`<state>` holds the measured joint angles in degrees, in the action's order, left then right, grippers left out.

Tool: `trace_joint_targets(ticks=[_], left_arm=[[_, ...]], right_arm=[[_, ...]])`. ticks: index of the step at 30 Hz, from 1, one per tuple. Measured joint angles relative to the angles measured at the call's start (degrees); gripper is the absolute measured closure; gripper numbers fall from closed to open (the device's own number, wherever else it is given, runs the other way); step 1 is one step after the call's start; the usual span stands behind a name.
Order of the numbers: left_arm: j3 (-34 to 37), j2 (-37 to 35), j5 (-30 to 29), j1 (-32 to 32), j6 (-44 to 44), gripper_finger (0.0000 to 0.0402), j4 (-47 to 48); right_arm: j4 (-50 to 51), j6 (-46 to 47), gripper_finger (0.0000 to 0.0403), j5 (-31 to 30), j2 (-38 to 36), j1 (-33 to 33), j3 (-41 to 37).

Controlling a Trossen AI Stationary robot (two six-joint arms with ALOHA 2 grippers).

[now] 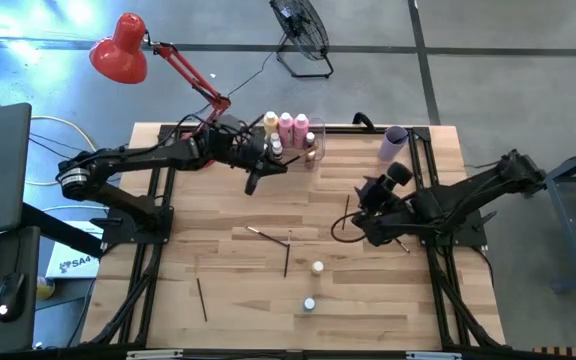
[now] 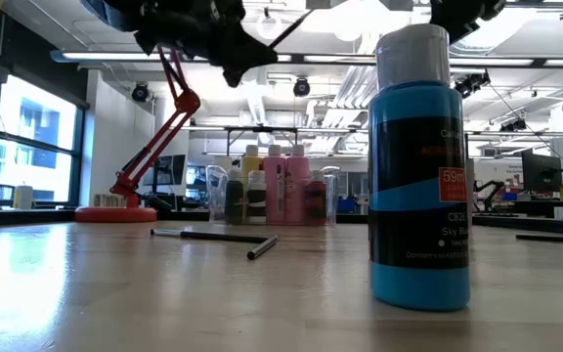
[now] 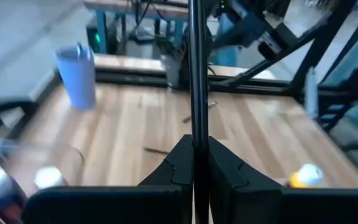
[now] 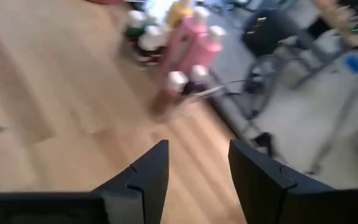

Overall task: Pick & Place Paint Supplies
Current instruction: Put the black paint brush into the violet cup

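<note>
Two tiny white-capped bottles (image 1: 313,285) stand at six o'clock; left gripper (image 3: 193,163) pinches a paintbrush (image 3: 196,68) beside the bin (image 1: 313,142), right gripper (image 4: 194,163) gapes empty.

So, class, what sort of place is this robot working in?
Probably a robotics lab or workshop: a concrete floor around the wooden table, long ceiling light strips over an open room, and desks with monitors behind.

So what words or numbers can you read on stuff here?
"59ml" on the red patch of the big blue paint bottle with the white cap.
"Sky" lower on that bottle's label; the other print there is too small or cut off.
"SA4" on the white box beside the table, partly hidden.
</note>
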<state>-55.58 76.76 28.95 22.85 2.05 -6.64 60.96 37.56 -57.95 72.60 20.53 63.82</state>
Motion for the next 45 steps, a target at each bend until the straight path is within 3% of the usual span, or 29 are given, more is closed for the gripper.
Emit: trace_joint_targets(ticks=[4,9,14,19,24,27,31,36,45], left_arm=[[0.01,0.35,-4.84,-2.45,3.82,0.0389,-0.89],[0.04,-0.04,-5.38,-3.94,4.87,0.0389,-0.87],[0.06,-0.21,-4.58,-3.76,3.88,0.0389,-0.81],[0.06,-0.21,-3.96,-3.81,3.73,0.0389,-0.89],[0.06,-0.21,-3.9,-3.81,3.71,0.0389,-1.04],[0.06,0.43,-3.97,-4.67,3.46,0.0389,-2.7],[0.06,2.37,-4.03,-7.47,3.34,0.0389,-6.83],[0.06,5.88,-6.65,-10.36,3.36,0.0389,-13.95],[-0.1,11.86,-7.27,-10.87,0.22,0.0389,-21.09]], right_arm=[[-9.39,-4.96,0.0245,6.57,-2.49,0.11,-4.61],[-24.19,-13.13,0.0245,15.34,-6.54,0.11,-11.98],[-41.23,-19.73,0.0245,16.6,-13.11,0.11,-22.07],[-68.88,-31.69,0.0245,17.31,-20.37,0.09,-34.31],[-101.04,-40.84,0.0245,27.65,-24.26,-1.65,-45.28],[-112.86,-40.32,0.0245,31.19,-24.02,-4.43,-48.49],[-114.36,-38.62,0.0245,31.82,-22.87,-7.58,-48.58],[-117.47,-36.57,0.0245,37.68,-20.97,-10.41,-48.29],[-121.47,-35.97,0.0245,40.3,-18.51,-12.46,-48.27]])
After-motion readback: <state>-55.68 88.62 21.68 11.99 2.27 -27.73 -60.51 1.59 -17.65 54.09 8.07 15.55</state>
